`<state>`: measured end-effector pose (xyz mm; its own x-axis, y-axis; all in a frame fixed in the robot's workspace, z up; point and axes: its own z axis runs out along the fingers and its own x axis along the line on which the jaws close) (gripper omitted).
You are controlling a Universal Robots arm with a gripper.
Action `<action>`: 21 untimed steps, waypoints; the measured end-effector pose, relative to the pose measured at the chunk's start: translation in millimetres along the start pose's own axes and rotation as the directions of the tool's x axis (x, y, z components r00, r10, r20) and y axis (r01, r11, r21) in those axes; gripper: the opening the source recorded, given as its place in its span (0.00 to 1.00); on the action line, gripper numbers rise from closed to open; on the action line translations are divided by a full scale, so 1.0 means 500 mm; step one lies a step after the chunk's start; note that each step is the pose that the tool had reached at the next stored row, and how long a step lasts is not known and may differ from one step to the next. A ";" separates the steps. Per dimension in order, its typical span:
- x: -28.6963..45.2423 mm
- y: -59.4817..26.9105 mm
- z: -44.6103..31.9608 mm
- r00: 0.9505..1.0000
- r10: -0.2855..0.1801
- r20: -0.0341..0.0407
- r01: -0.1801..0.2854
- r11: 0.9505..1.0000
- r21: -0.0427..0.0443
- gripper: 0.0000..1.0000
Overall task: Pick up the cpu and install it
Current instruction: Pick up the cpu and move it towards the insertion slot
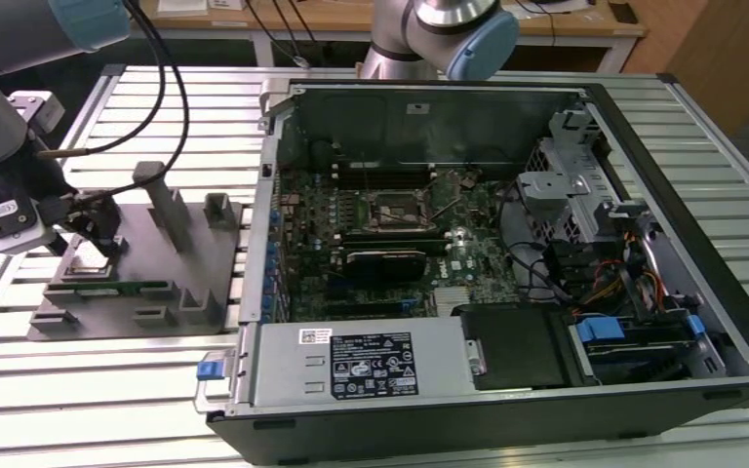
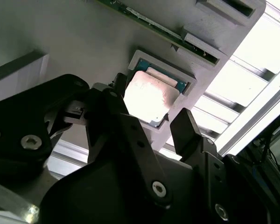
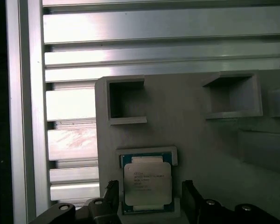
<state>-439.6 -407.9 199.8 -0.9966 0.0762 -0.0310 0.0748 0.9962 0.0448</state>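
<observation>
A table (image 1: 101, 409) of silver aluminium slats carries a grey fixture plate (image 1: 140, 336) toward the exterior view's left and an open computer case (image 1: 687, 234) toward its right, lying on its side with the motherboard exposed. The dark, metal-framed socket (image 1: 394, 207) sits near the middle of that board, well apart from the fixture. The arm reaches in from the exterior view's left, and its black gripper (image 1: 93, 234) hangs low over the far-left part of the fixture. In the first wrist view the cpu (image 3: 147, 183) lies flat in a shallow square recess of the plate, silver top plate and print facing up, with a thin green border showing around it. It is close to square, so no long axis stands out, and its edges run parallel to the recess walls. The fingers (image 3: 113, 193) are spread wide, one on each of two opposite sides of the chip, with a narrow gap to it on both sides and nothing held. A long green memory stick (image 1: 121, 288) rests on its edge in a slot of the fixture just beside the recess.
</observation>
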 end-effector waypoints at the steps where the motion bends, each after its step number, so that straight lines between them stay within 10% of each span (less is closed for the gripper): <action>1: 0.000 0.000 0.000 1.000 0.000 0.000 0.000 1.000 0.000 0.65; 21: 0.001 0.000 0.026 1.000 -0.004 0.000 0.004 1.000 0.000 0.65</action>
<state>-439.6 -407.6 187.0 -0.9969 0.0719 -0.0311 0.0705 0.9965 0.0449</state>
